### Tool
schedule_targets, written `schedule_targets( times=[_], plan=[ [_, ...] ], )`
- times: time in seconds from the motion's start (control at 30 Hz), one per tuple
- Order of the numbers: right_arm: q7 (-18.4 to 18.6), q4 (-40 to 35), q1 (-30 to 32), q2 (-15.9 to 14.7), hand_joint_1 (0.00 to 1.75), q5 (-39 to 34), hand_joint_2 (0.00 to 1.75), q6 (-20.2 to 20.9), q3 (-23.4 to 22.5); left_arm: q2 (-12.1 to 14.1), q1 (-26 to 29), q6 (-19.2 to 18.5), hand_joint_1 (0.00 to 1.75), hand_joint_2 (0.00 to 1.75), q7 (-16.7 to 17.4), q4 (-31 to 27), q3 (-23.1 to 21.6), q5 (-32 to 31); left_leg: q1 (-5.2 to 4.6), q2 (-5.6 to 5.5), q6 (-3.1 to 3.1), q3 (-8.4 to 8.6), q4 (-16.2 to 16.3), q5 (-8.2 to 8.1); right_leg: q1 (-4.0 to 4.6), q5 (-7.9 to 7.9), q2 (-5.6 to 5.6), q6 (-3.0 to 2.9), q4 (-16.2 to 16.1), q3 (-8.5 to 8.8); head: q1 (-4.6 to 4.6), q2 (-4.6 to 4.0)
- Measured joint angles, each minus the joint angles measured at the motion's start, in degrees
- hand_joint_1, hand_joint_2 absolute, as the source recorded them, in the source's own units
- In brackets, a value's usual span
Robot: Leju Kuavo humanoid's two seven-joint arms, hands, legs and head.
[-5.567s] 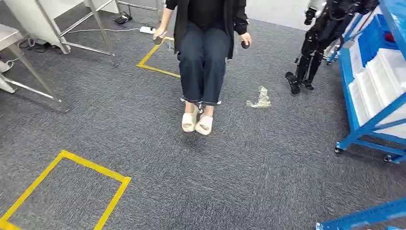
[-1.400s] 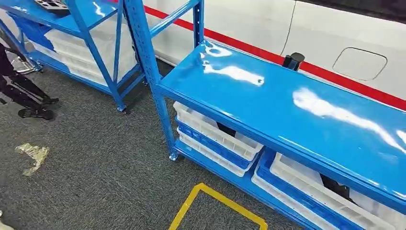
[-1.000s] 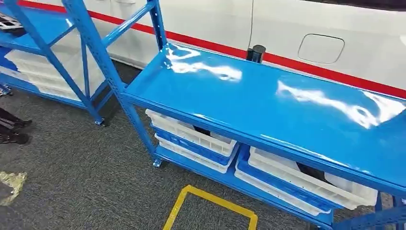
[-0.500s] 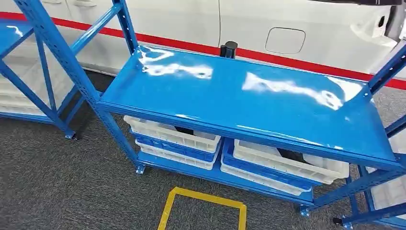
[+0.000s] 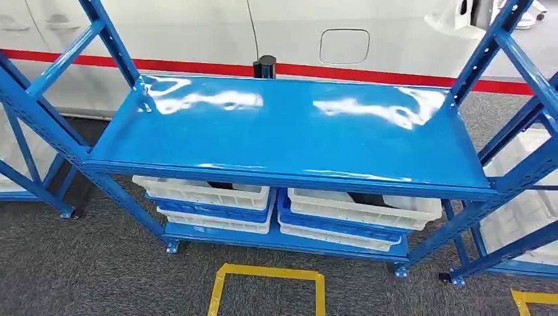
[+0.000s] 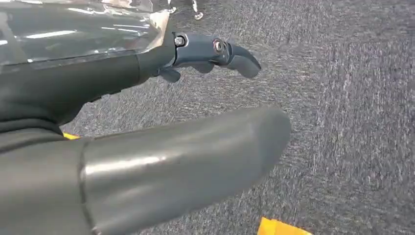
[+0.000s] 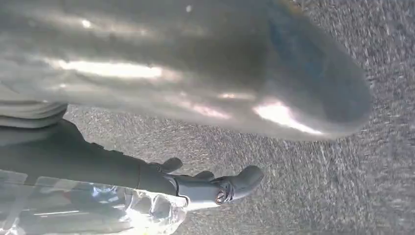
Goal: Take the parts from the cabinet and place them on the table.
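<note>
head view: blue metal cabinet straight ahead, glossy top shelf bare with light glare on it. under that shelf, on the lower level, two stacks of white and blue bins: left bins and right bins, side by side, nearly touching. dark shapes, likely the parts, show inside the top right bin and a smaller dark bit in the top left bin, too hidden by the shelf to tell more. black cylinder post stands just behind the shelf's back edge, in front of a white wall panel with a red stripe. yellow tape square on grey carpet in front of the cabinet. more blue racking at both sides, white bin in the right one. left wrist view: left hand over carpet, thumb and fingers apart, nothing in it. right wrist view: right hand over carpet, fingers extended and apart from the thumb, holding nothing.
</note>
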Motion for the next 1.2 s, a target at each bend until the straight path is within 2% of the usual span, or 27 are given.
schedule_targets(
  times=[0.03, 0.07, 0.13, 0.17, 0.2, 0.23, 0.27, 0.43, 0.57, 0.7, 0.73, 0.77, 0.8, 0.83, 0.87, 0.93, 0.97, 1.0, 1.03, 1.1, 1.13, 1.17, 1.2],
  plan=[
    [0.04, 0.0, 0.01, -0.02, 0.0, 0.0, 0.0, -0.02, 0.02, 0.02, 0.03, 0.0, 0.0, 0.0, 0.0, 0.02, 0.0, 0.0, 0.0, 0.0, 0.12, -0.08, -0.59, 1.33, 0.06, -0.01, 0.3, 0.0, 0.01, 0.12, 0.02, 0.0],
    [0.04, 0.0, 0.02, -0.02, 0.0, 0.0, 0.0, -0.04, 0.04, 0.04, 0.03, -0.02, 0.0, 0.0, 0.0, 0.04, 0.0, 0.0, 0.01, 0.0, 0.28, 0.93, -3.41, 3.69, 0.06, -0.02, 0.54, 0.01, 0.02, 0.22, 0.0, 0.0],
    [0.04, 0.0, -0.04, 0.0, 0.0, 0.02, 0.0, -0.04, 0.26, 0.04, 0.01, 0.0, 0.0, 0.0, 0.0, 0.07, 0.0, 0.0, 0.02, -0.08, 0.78, 5.61, -13.86, 9.45, 0.05, -0.02, 1.11, 0.05, 0.02, 0.51, -0.07, -0.02],
    [0.04, 0.0, -0.05, 0.0, 0.0, 0.04, 0.0, -0.04, 0.37, 0.07, -0.03, -0.02, 0.0, 0.0, 0.0, 0.09, 0.0, 0.0, 0.01, -0.4, 1.04, 6.98, -17.11, 9.86, 0.19, -0.02, 1.24, 0.14, 0.07, 0.49, -0.07, -0.02],
    [0.04, 0.0, -0.12, 0.0, 0.0, 0.04, 0.0, -0.04, 0.44, 0.04, -0.13, 0.0, 0.0, 0.0, 0.0, 0.11, 0.0, 0.0, -0.23, -0.32, 1.05, 6.9, -17.39, 9.93, 0.85, -0.12, 1.36, 0.38, 0.24, 0.33, 0.0, 0.0],
    [0.04, 0.0, -0.11, -0.04, 0.0, 0.04, 0.0, -0.13, 0.44, 0.04, -0.1, 0.0, 0.0, 0.0, -0.02, 0.17, 0.0, 0.0, -0.23, -0.25, 1.15, 6.74, -17.55, 10.07, 0.84, -0.13, 1.37, 0.48, 0.33, 0.14, 0.02, 0.0],
    [0.04, 0.0, -0.02, -0.28, 0.0, 0.04, 0.0, -0.13, 0.46, -0.02, -0.05, 0.0, 0.0, 0.0, 0.0, 0.28, 0.0, 0.0, -0.27, -0.23, 0.93, 6.77, -17.61, 10.2, 1.27, -0.56, 1.36, -0.06, 0.35, -0.31, 0.04, 0.0],
    [0.15, 0.04, -0.01, -0.13, 0.0, 0.46, 0.0, -0.13, 0.63, 0.11, -0.08, 0.05, 0.0, 0.0, 0.46, 0.31, 0.0, 0.0, -1.07, -0.23, 1.68, 6.8, -17.55, 10.21, 0.8, -0.09, 1.35, 0.74, -0.05, -0.06, 0.02, 0.0],
    [-0.09, 0.07, 0.16, -0.13, 0.0, 0.35, 0.0, -0.13, 0.83, 0.04, -0.1, 0.05, 0.0, 0.0, 0.79, 0.52, 0.0, 0.13, -1.15, -0.23, 1.82, 6.7, -17.49, 10.27, 0.68, 0.15, 1.35, 1.12, -0.24, 0.33, 0.02, 0.0],
    [-1.01, 0.07, 0.19, 0.11, 0.0, 0.13, 0.0, -0.13, 0.83, 0.02, -0.12, 0.18, 0.0, 0.0, 1.01, 0.66, 0.02, 0.42, -1.2, -0.23, 1.87, 6.64, -17.46, 10.27, 0.64, 0.18, 1.36, 1.18, -0.25, 0.23, 0.0, -0.02],
    [-1.2, 0.07, 0.19, 0.2, 0.0, 0.13, 0.0, -0.13, 0.83, 0.04, -0.15, 0.18, 0.0, 0.0, 1.01, 0.68, 0.02, 0.42, -1.45, -0.21, 2.31, 6.48, -17.07, 10.05, 0.0, 0.55, 1.41, 1.75, -0.92, 0.39, -0.02, 0.0],
    [-1.33, 0.07, 0.19, 0.31, 0.0, 0.13, 0.0, -0.13, 0.83, 0.04, -0.19, 0.18, 0.0, 0.0, 0.98, 0.7, 0.02, 0.42, -1.36, -0.27, 3.13, 6.71, -17.84, 10.5, -0.08, 0.91, 1.41, 2.31, -1.18, 0.59, -0.09, 0.0],
    [-1.46, 0.07, 0.15, 0.22, 0.0, 0.15, 0.0, -0.15, 0.83, -0.13, -0.3, 0.17, 0.0, 0.0, 0.98, 0.74, 0.02, 0.42, -0.84, 0.03, 3.67, 7.51, -19.46, 11.46, 0.67, 1.1, 1.5, 2.68, -1.91, 1.08, -0.05, 0.0],
    [-1.51, 0.07, 0.18, 0.22, 0.0, 0.15, 0.0, -0.13, 0.83, -0.2, -0.4, 0.15, 0.0, 0.0, 0.98, 0.74, 0.02, 0.42, -0.41, 0.32, 3.71, 8.42, -20.66, 12.23, 0.29, 0.18, 1.3, 2.47, -1.0, 0.47, 0.02, -0.02],
    [-1.55, 0.07, 0.17, 0.26, 0.0, 0.17, 0.0, -0.13, 0.83, -0.28, -0.4, 0.09, 0.0, 0.0, 0.98, 0.76, 0.02, 0.42, -0.23, 0.4, 4.05, 8.42, -21.08, 12.64, 0.43, -1.69, 1.33, 1.97, 2.07, -0.83, 0.37, 0.0],
    [-1.68, 0.07, 0.18, 0.11, 0.0, 0.11, 0.0, -0.13, 0.83, -0.35, -0.32, 0.02, 0.0, 0.0, 1.16, 0.76, 0.02, 0.42, -0.22, 0.65, 3.92, 8.12, -21.02, 12.73, 0.18, -5.16, 1.28, 1.6, 10.77, -4.73, 0.46, 0.0],
    [-1.71, 0.07, 0.23, 0.09, 0.0, 0.07, 0.0, -0.13, 0.83, -0.44, -0.31, 0.02, 0.0, 0.0, 1.18, 0.79, 0.02, 0.42, -0.22, 0.75, 3.77, 8.02, -20.99, 12.77, -0.03, -6.17, 1.26, 1.84, 14.35, -6.3, 0.39, -0.02],
    [-1.77, 0.07, 0.34, 0.13, 0.0, 0.04, 0.0, -0.13, 0.83, -0.44, -0.32, 0.02, 0.0, 0.0, 1.2, 0.79, 0.02, 0.42, -0.11, 0.76, 3.59, 7.95, -20.92, 12.81, -0.32, -6.03, 1.23, 2.4, 15.11, -6.58, 0.48, -0.02],
    [-1.79, 0.07, 0.47, 0.13, 0.0, 0.04, 0.0, -0.13, 0.83, -0.46, -0.32, 0.0, 0.0, 0.0, 1.25, 0.79, 0.02, 0.42, 0.11, 0.75, 3.19, 7.92, -20.81, 12.82, -0.69, -4.89, 1.15, 3.23, 12.87, -5.29, 0.44, -0.02],
    [-1.86, 0.07, 0.53, 0.11, 0.0, -0.02, 0.0, -0.13, 0.83, -0.48, -0.32, 0.0, 0.0, 0.0, 1.68, 0.81, 0.02, 0.39, 0.88, 0.71, 2.02, 7.66, -19.82, 12.34, -1.63, -1.14, 0.76, 5.37, 2.91, 0.08, 0.48, -0.02],
    [-1.88, 0.07, 0.45, 0.11, 0.0, -0.02, 0.0, -0.13, 0.83, -0.48, -0.33, 0.0, 0.0, 0.0, 1.84, 0.81, 0.02, 0.37, 1.19, 0.8, 1.28, 7.28, -18.81, 11.92, -2.14, -0.85, 0.44, 5.95, -1.04, 2.03, 0.48, 0.0],
    [-1.88, 0.11, 0.25, 0.7, 0.0, -0.02, 0.0, -0.09, 0.83, -0.06, -0.39, 0.03, 0.0, 0.0, 1.86, 0.72, 0.02, 0.35, 0.71, 0.71, 0.43, 6.69, -18.35, 11.49, -1.42, -1.0, 1.06, 5.41, -0.14, 1.15, 0.96, -0.02],
    [-1.92, 0.07, 0.22, 0.37, 0.0, -0.02, 0.0, -0.13, 0.83, -0.24, -0.41, 0.0, 0.0, 0.0, 1.82, 0.79, 0.02, 0.33, 0.72, 0.66, 0.07, 6.49, -18.15, 11.1, -1.45, -1.23, 1.28, 3.8, 0.29, 1.17, 0.77, 0.0]
  ],
)
